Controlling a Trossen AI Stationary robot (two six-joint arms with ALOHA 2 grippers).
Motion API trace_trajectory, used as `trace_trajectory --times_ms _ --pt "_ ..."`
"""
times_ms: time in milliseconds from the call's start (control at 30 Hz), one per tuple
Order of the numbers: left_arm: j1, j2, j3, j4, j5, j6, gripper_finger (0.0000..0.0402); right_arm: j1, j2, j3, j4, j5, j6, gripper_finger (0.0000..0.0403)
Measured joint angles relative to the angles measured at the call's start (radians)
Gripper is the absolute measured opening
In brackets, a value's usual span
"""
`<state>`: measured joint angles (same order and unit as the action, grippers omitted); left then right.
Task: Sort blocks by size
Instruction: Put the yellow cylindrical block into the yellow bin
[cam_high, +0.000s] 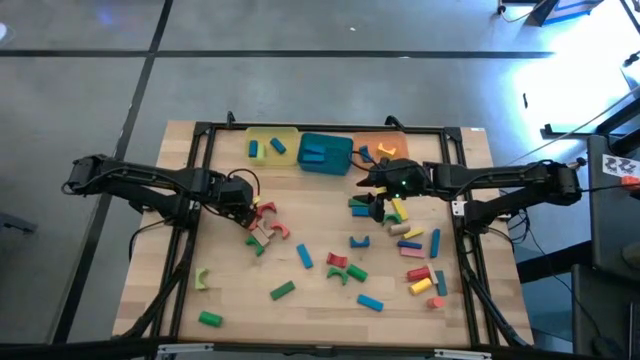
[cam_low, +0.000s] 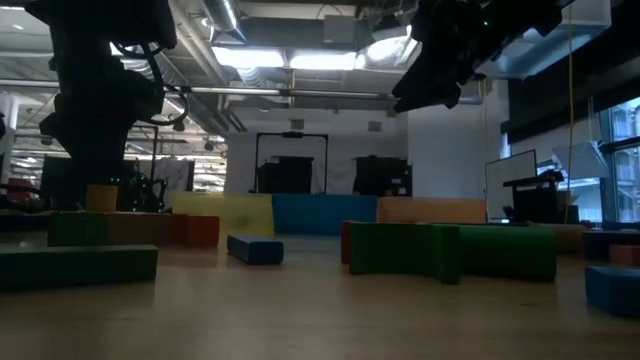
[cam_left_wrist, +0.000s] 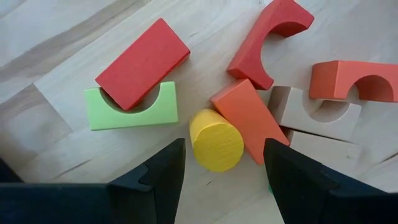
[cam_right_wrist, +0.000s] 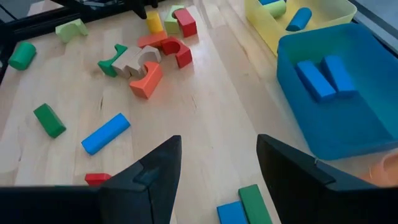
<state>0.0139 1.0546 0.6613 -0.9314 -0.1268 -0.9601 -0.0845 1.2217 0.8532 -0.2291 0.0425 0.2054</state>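
Left pincer (cam_left_wrist: 224, 180) apart, low over yellow cylinder (cam_left_wrist: 216, 139) (probably for grabbing); right pincer (cam_right_wrist: 217, 180) apart, empty, above surface (cam_right_wrist: 205, 118).

Three trays (cam_high: 325, 152) stood side by side at the table's (cam_high: 170, 250) 12 o'clock edge. Blocks (cam_high: 345, 268) lay scattered from centre toward 4 o'clock. A tight cluster (cam_high: 264, 228) sat at 9 o'clock of centre; lone pieces lay near 7 o'clock.
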Motion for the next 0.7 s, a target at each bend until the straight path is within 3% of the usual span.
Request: trace_trajectory --times_ms 700 --pt "0.0 0.0 0.0 0.0 0.008 -0.009 0.0198 0.0 0.0 0.0 -0.003 -0.001 -0.001 0.0211"
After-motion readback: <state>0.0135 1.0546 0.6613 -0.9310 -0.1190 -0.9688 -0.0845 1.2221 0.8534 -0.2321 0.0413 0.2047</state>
